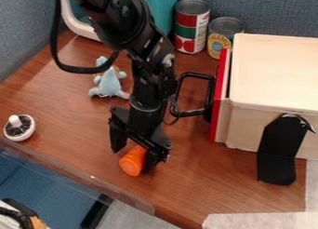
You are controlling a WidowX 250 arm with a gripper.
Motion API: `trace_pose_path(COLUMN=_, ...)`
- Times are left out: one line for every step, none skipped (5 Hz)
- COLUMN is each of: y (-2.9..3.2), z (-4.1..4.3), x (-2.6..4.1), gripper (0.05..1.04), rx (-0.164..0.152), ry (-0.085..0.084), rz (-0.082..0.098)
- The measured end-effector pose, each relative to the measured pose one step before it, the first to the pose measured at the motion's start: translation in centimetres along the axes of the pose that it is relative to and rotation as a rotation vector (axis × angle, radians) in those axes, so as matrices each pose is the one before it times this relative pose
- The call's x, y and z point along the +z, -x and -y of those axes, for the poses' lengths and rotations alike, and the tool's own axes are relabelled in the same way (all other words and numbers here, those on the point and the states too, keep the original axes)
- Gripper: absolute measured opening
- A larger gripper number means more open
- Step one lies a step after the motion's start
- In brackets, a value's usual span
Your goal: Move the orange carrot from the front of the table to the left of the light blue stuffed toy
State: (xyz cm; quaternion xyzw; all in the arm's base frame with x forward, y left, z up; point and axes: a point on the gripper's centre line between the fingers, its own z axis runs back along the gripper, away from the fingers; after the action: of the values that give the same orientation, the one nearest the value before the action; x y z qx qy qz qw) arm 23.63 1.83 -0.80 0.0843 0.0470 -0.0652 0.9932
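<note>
The black gripper [132, 160] hangs low over the wooden table, left of the white box. It stands open, its two fingers spread to either side of an orange cylindrical object [131, 163]. That object lies on its side close to the table's front edge, its round end facing the camera. It is against or very near the right finger, while a gap shows toward the left finger. The rear part of the orange object is hidden under the gripper.
A white box [273, 70] with a red front and black handle stands right. Two cans [192, 25] and a teal bottle [162, 9] are behind. A blue plush toy [109, 83] and a white round brush [19, 127] lie left; a clear ledge [81, 176] runs along the front.
</note>
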Motion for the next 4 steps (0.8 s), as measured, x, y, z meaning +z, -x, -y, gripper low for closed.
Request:
trace_pose_path(y=-0.142, z=0.12, x=-0.223, gripper=0.687, rx=0.0109, ry=0.0101, rz=0.0081)
trace_pose_path(y=-0.117, z=-1.023, x=-0.028, gripper=0.531, rx=0.0404, ry=0.0079, rz=-0.0027)
trace_pose_path(y=0.45, z=-2.512, x=0.004, gripper=0.531, rx=0.0531, ry=0.0169, rz=-0.0286)
trace_pose_path(y=-1.303, z=-4.819, x=2.586, gripper=0.531, rx=0.1326, ry=0.021, rz=0.0595)
